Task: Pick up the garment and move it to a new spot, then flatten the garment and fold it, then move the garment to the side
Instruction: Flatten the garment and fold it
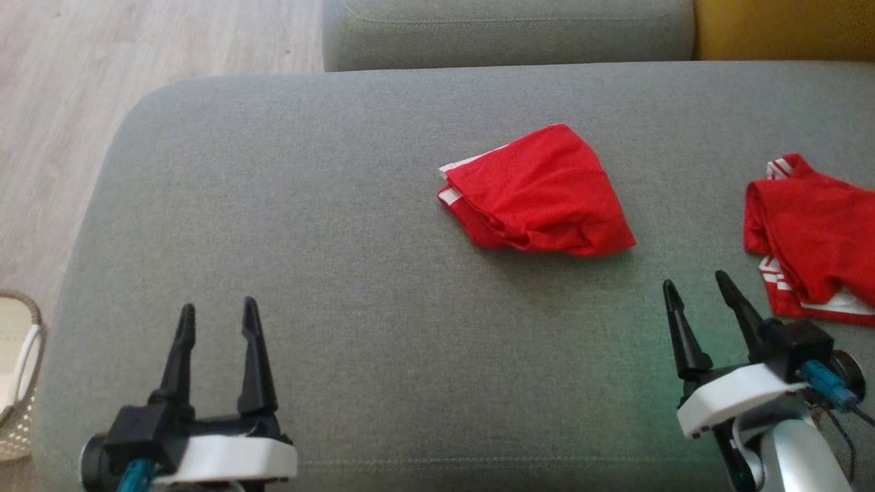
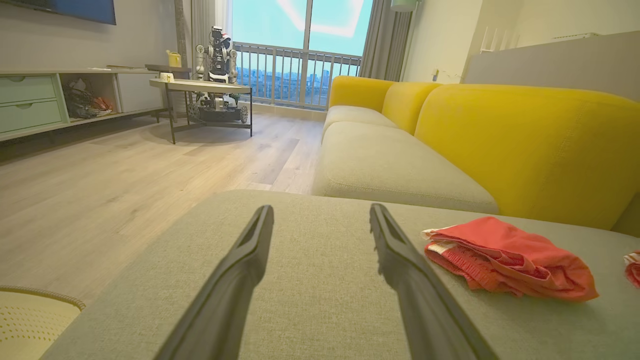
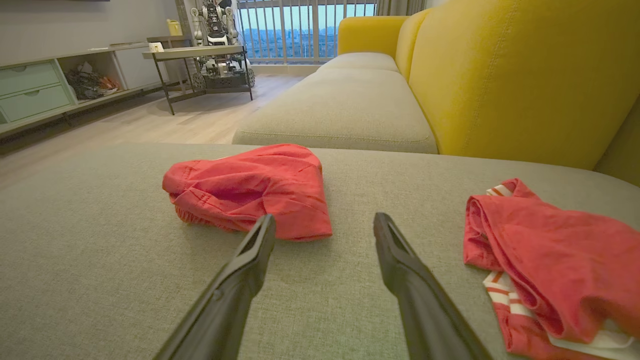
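Both grippers hang empty with their jaws spread wide: the left gripper (image 1: pixel 217 305) over the bare near-left of the grey seat cushion (image 1: pixel 307 205), and the right gripper (image 1: pixel 694 280) at the near right.

The red garment (image 1: pixel 540 195) lies in the middle of the cushion, bunched in loose layers with a white-striped hem showing at its left edge, well apart from either gripper. By the look of it, it sits at its spot but is not yet flattened. To do that well, each gripper would take one outer edge, pinching only the top layer, and draw outward and low so the cloth spreads rather than drags.

Counted: two grippers, two red garments and one woven basket (image 1: pixel 20 383). The second garment (image 1: pixel 813 232) is loosely folded at the cushion's right edge, just beside the right gripper.
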